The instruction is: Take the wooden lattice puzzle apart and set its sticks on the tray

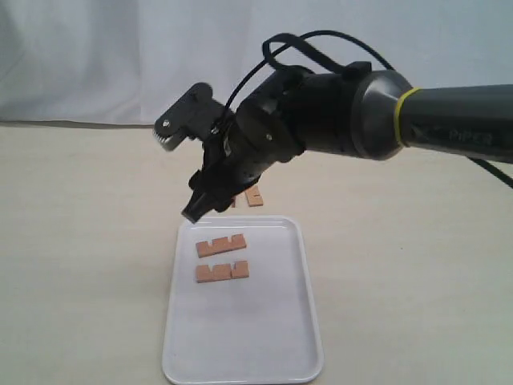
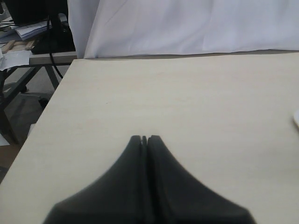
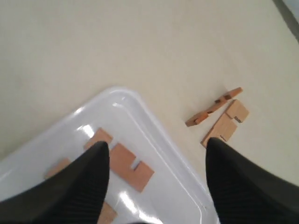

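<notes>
No assembled lattice puzzle shows, only separate sticks. Two notched sticks (image 1: 220,245) (image 1: 222,272) lie flat on the white tray (image 1: 248,337). Behind the tray's far rim, two more sticks rest on the table: one on its edge (image 3: 214,107), one flat (image 3: 226,122). In the exterior view they are mostly hidden behind the arm, with one end (image 1: 255,196) showing. My right gripper (image 1: 178,174) (image 3: 158,144) hangs open and empty above the tray's far end (image 3: 140,100), over a tray stick (image 3: 128,165). My left gripper (image 2: 144,138) is shut on nothing over bare table, out of the exterior view.
A white cloth (image 1: 80,56) hangs behind the light wooden table. The left wrist view shows the table's side edge (image 2: 46,107) and a cluttered desk (image 2: 28,42) beyond it. The thick right arm (image 1: 385,120) spans the scene's right half.
</notes>
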{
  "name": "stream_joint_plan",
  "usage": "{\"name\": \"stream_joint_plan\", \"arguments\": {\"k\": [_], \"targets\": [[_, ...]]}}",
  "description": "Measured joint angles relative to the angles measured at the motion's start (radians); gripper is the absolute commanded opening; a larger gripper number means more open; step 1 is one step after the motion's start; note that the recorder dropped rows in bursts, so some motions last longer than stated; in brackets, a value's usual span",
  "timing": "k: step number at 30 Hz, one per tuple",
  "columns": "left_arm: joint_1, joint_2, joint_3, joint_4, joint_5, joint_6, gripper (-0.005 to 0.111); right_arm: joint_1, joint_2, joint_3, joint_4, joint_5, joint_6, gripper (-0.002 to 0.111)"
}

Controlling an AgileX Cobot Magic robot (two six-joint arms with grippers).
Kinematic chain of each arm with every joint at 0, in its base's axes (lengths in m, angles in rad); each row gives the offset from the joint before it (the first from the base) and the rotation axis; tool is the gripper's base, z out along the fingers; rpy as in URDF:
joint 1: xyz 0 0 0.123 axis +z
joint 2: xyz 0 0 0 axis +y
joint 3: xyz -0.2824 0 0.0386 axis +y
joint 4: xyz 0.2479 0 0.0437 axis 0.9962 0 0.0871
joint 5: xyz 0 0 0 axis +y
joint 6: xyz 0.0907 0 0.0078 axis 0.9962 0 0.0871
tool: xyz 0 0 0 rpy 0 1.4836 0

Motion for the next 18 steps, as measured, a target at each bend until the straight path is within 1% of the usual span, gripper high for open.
{"name": "stream_joint_plan", "arguments": {"k": [5,12,18], "targets": [[0.000,0.000,0.000,0.000,0.000,0.000,0.000,-0.069,0.088,-0.083,0.044,-0.005,0.156,0.061],[0.000,0.000,0.000,0.000,0.000,0.000,0.000,-0.083,0.248,-0.197,0.056,-0.004,0.309,0.061],[0.000,0.000,0.000,0.000,0.000,0.000,0.000,-0.085,0.330,-0.261,-0.070,-0.004,0.515,0.061]]}}
